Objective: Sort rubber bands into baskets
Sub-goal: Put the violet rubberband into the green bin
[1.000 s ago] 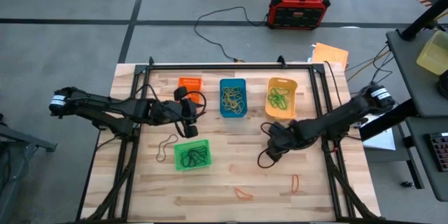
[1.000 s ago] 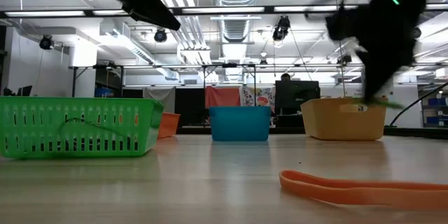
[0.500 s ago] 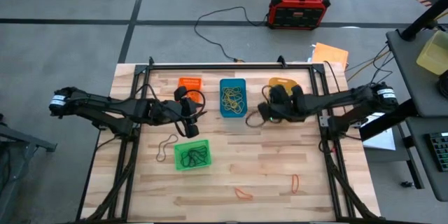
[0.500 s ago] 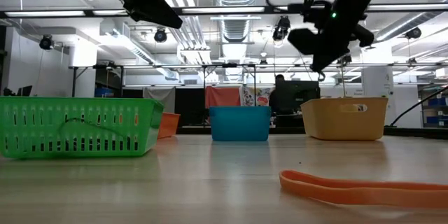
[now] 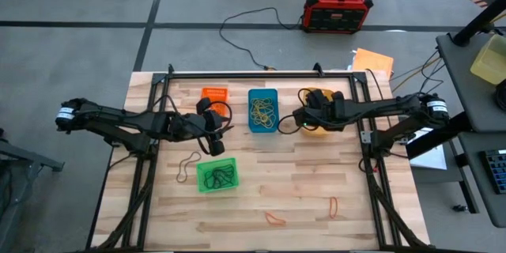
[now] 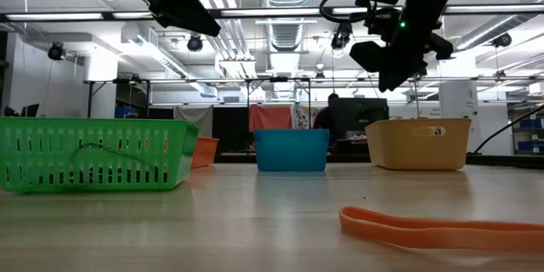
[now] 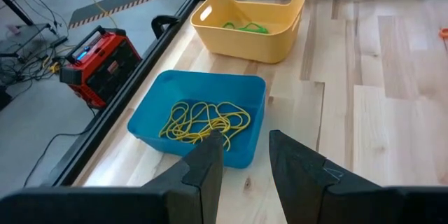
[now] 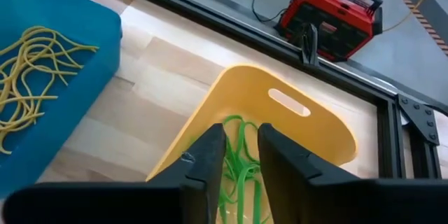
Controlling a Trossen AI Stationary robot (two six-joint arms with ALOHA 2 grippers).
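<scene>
Hovering over your yellow-orange basket [image 5: 319, 111], the right hand [image 8: 238, 155] shows a narrow finger gap above green rubber bands [image 8: 241, 171], while your left hand [image 7: 241, 155], narrowly parted and empty, waits near the blue basket [image 7: 203, 120].

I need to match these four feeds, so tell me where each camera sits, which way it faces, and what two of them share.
High: overhead, straight down on the table; both arms show.
Low: table height, level across toward the room; both arms enter from above.
Left wrist: on the left arm, facing the blue basket; own fingers show.
Right wrist: on the right arm, above the yellow basket; own fingers show.
Both wrist views share the blue and yellow baskets.
</scene>
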